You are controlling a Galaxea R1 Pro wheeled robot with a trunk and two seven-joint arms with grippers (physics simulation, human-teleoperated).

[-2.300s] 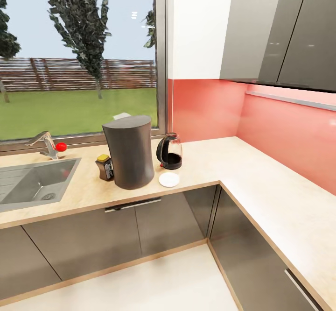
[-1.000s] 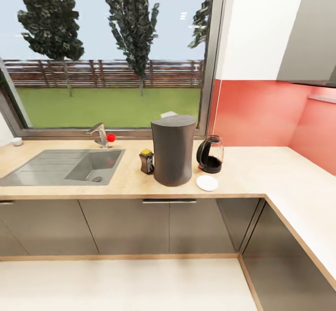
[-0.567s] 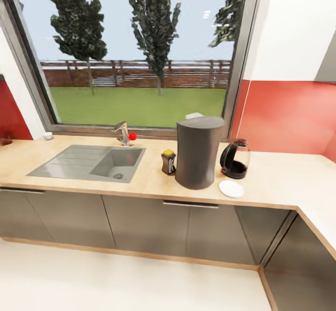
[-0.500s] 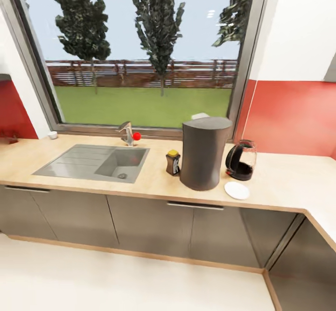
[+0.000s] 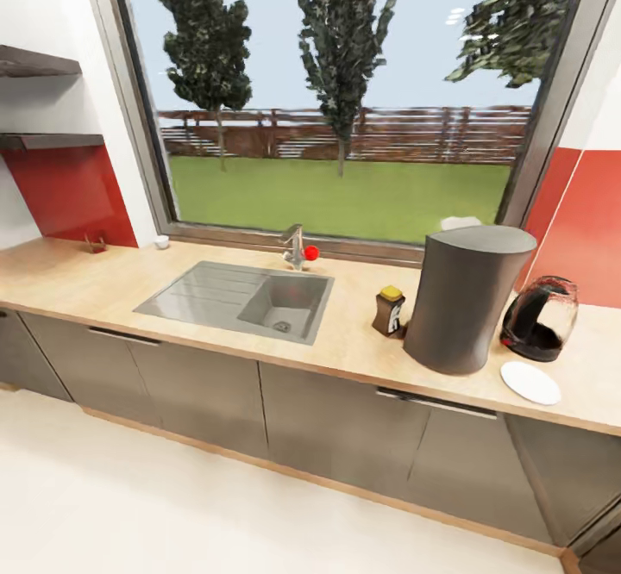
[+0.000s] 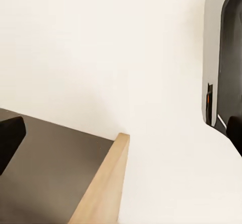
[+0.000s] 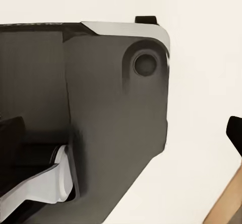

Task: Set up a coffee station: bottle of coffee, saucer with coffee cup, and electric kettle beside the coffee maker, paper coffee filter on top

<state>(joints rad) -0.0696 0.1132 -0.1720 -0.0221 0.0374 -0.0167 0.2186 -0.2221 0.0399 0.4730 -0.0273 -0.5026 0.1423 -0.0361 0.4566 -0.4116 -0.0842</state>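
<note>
On the near side of the scene, pale floor and the dark cabinet fronts are sliding across the head view: the whole picture is shifting rightward compared with half a second ago, so the camera is turning left while the things themselves are staying put. The countertop (image 5: 207, 324) is now showing a longer stretch, with the sink (image 5: 241, 298) near the middle and the coffee group pushed toward the right edge.

In that group, the saucer (image 5: 530, 382) is lying bare at the front, just beside the coffee maker (image 5: 466, 298), with no cup on it. The kettle (image 5: 542, 319) is standing just behind the saucer, and the coffee jar (image 5: 389, 311) is standing just beside the coffee maker on its sink side. A pale scrap is peeking over the coffee maker's top rim; whether it is the filter cannot be told.

Farther off, at the left wall, two dark shelves (image 5: 39, 139) are coming into sight, which were out of frame a second ago.

Judgement: most of the station is looking set, and the turn suggests the robot is searching for the missing cup.

In the wrist views each claw is showing dark fingertips spread to opposite edges, left (image 6: 121, 135) and right (image 7: 121, 133), both standing apart and carrying nothing.
</note>
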